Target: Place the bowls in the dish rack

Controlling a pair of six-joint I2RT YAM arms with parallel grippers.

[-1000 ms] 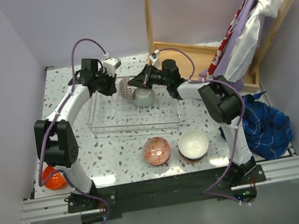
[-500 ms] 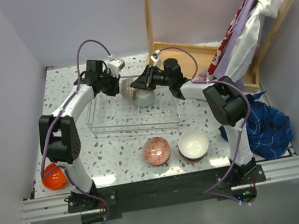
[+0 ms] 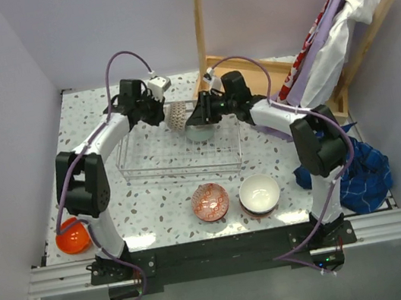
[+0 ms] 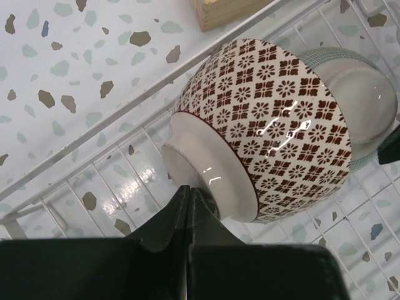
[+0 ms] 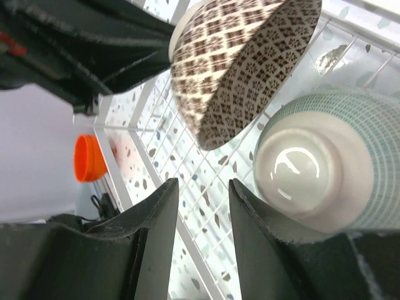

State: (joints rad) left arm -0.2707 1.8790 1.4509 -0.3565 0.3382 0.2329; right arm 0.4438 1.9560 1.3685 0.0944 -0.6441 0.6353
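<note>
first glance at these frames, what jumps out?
A brown-patterned bowl tipped on its side in the dish rack, with the shut left end effector at its foot ring. Right beside it a pale green bowl sits upside down, and the right end effector hangs open next to it. A red-patterned bowl and a white bowl sit in front of the rack, not yet loaded.

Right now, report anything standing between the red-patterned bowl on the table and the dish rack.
Nothing visible does. The red-patterned bowl sits in front of the dish rack, only tabletop between them. It must clear the rack's low near wall; the brown-patterned bowl and pale green bowl inside lie at the far side.
</note>
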